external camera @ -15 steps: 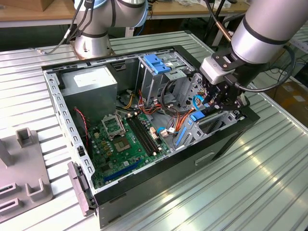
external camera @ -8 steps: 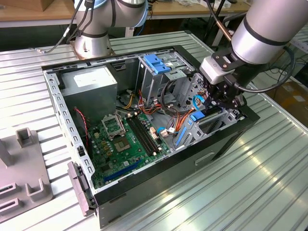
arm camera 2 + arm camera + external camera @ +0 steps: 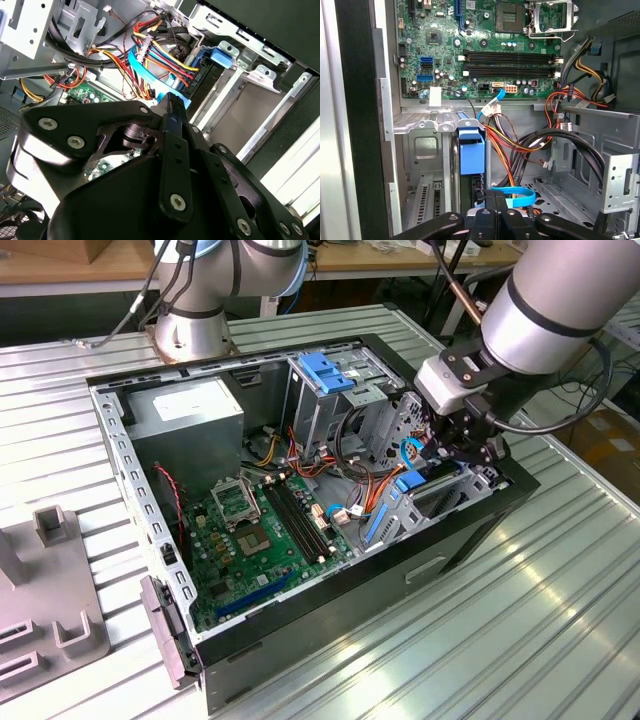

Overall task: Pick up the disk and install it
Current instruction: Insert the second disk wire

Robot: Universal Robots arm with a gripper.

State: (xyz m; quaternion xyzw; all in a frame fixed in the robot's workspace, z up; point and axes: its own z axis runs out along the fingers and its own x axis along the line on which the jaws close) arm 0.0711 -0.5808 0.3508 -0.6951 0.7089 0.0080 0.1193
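Inside an open desktop tower, my gripper [image 3: 452,452] hangs low over the drive bay at the corner of the case nearest the exterior view's right. My matte black jaws are drawn together, and in the first wrist view I can see nothing between the fingertips [image 3: 489,200].

The disk [image 3: 471,151] stands on edge in a narrow slot of the perforated sheet-steel bay. It lies just ahead of my fingertips, and I cannot tell whether they touch it. What shows of it is a boxy, smooth blue plastic rail with a dark strip below; its metal face is hidden. In the exterior view the same blue plastic [image 3: 408,484] shows directly under my wrist.

A glossy, flat, pale-blue ribbon cable [image 3: 521,193] loops beside my fingers. A bundle of round orange, red and yellow wires [image 3: 520,145] fans out from the bay.

Beyond lies the green motherboard [image 3: 250,530], studded with small components. It carries long black memory slots [image 3: 510,62] and a square, metal-framed processor socket [image 3: 550,17].

A plain grey power-supply box [image 3: 185,410] fills the far corner, and a blue plastic latch [image 3: 325,370] tops the upper metal cage.

The black-walled case [image 3: 330,630] rests on a ribbed aluminium table [image 3: 500,640].
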